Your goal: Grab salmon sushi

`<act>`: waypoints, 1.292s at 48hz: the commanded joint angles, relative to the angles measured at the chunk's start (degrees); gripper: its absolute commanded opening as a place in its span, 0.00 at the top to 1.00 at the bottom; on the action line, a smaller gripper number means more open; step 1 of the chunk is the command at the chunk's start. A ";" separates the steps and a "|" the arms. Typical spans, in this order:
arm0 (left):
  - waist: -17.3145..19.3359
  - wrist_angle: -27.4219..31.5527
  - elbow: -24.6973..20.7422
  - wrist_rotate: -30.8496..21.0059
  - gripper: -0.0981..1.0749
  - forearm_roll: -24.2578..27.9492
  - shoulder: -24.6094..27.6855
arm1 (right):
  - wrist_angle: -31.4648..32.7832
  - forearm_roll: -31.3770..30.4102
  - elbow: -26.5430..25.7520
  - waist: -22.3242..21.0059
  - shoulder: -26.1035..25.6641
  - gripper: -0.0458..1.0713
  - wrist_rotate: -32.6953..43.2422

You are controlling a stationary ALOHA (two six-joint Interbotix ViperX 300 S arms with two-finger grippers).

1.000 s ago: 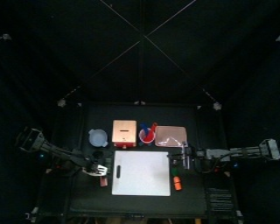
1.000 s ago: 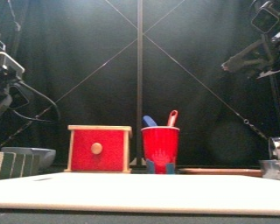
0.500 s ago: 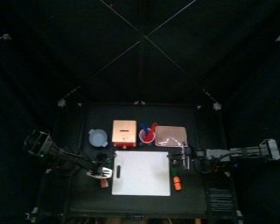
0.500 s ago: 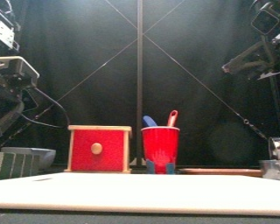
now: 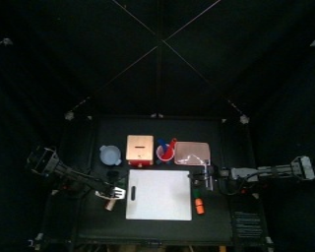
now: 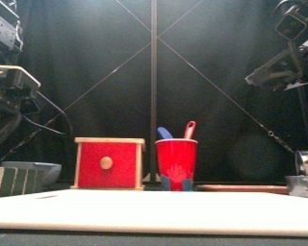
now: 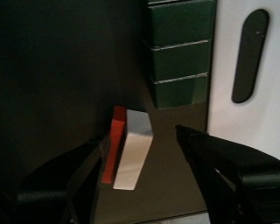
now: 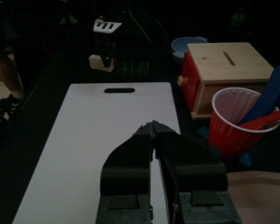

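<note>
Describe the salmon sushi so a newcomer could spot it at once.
Start at the white board mid-table. Just off its handle-slot end, by the green rack, the sushi lies under the open left claw. Tiny and two-toned, orange-red beside pale, unlike the dark rack.

Open left pincer (image 7: 149, 166) straddles salmon sushi (image 7: 127, 149); white board (image 7: 262, 79) close beside.

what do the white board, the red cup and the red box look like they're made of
White board: seems plastic, smooth matte, with a cut-out handle slot. Red cup: likely thin plastic, slightly glossy, with a rolled rim. Red box: looks like painted wood; a pale, unpainted edge shows along its top.
</note>
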 commanded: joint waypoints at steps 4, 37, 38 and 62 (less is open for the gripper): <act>-1.14 -1.14 -1.58 -0.18 0.11 -1.14 -0.18 | -0.18 0.00 -0.53 -0.09 0.44 0.94 0.00; -2.37 5.89 -0.53 0.00 0.11 -2.20 -1.32 | -0.18 0.44 -0.44 0.26 0.53 0.94 0.09; -2.37 5.27 -0.35 0.00 0.11 -2.20 -1.23 | -0.18 0.44 -0.44 0.26 0.53 0.94 0.09; -2.46 -1.49 1.32 0.53 0.16 -2.81 2.20 | -0.18 0.53 -0.44 0.26 0.53 0.94 0.09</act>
